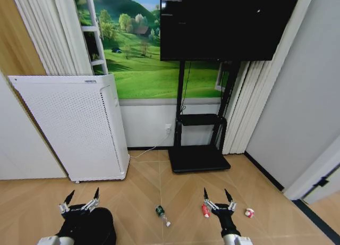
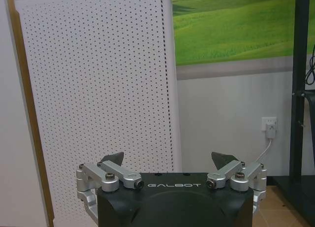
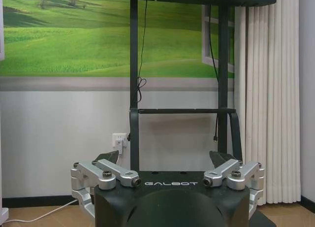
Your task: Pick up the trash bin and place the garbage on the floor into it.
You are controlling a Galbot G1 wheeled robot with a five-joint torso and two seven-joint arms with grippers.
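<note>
Black and round, the trash bin [image 1: 91, 227] sits on the wooden floor [image 1: 138, 186] at about seven o'clock in the head view, directly below and behind the left gripper [image 1: 81, 201], whose jaws stand spread and empty just past the bin's far rim; that arm is plainly the nearer one for the pick-up, and reaching the bin looks to call for a pull back and down rather than a reach forward. The right gripper [image 1: 218, 198] hovers at five o'clock, jaws likewise spread wide and holding nothing. The garbage lies strewn along the floor: a green piece [image 1: 162, 214] at six o'clock between the two arms, its long axis slanting from eleven to five; a red piece [image 1: 205, 210] just beside the right jaws; a red and white piece [image 1: 249, 213] further out at four o'clock. A white perforated appliance [image 1: 74, 127] stands at ten o'clock, close ahead of the left arm, and a black TV stand [image 1: 199, 149] at twelve; neither blocks the bin.
</note>
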